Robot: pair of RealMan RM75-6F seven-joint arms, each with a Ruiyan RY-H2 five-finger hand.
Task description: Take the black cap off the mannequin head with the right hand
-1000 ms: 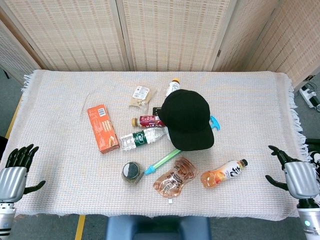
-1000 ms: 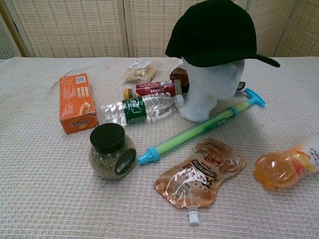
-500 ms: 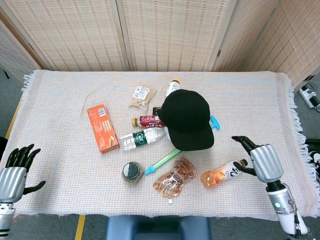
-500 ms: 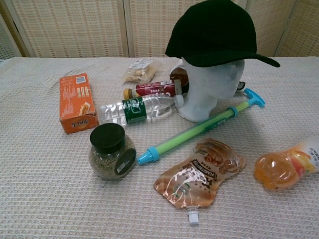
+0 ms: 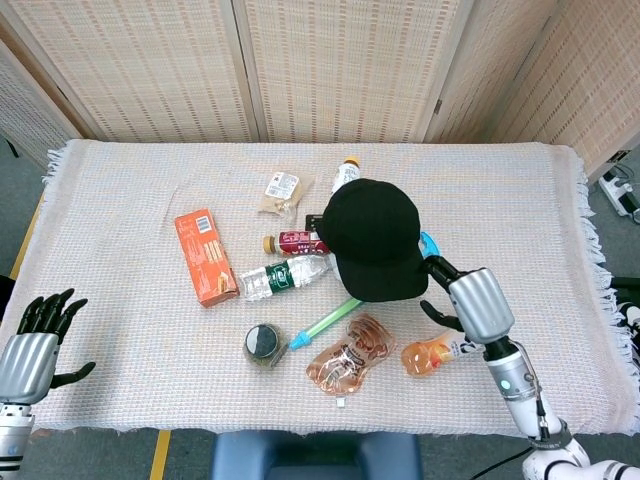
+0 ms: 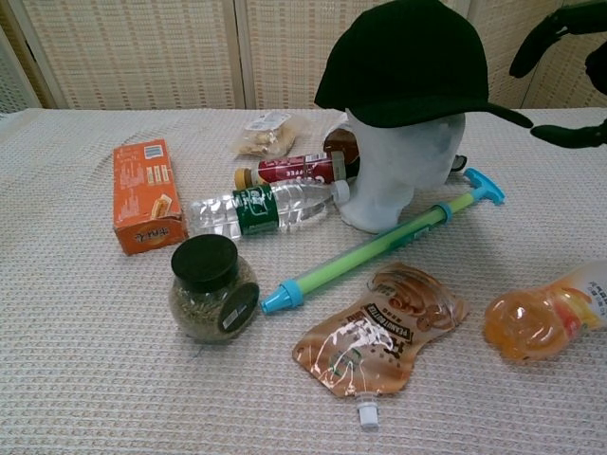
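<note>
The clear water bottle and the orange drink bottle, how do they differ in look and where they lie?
The water bottle is clear with a green label; the orange drink bottle holds orange liquid and has a white label. The water bottle lies left of the mannequin head, touching the red bottle; the orange drink bottle lies apart on the right, under the right hand. Both lie on their sides.

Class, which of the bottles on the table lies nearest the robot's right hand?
The orange drink bottle, lying just beside the right hand; the others lie left of the cap or behind it.
</note>
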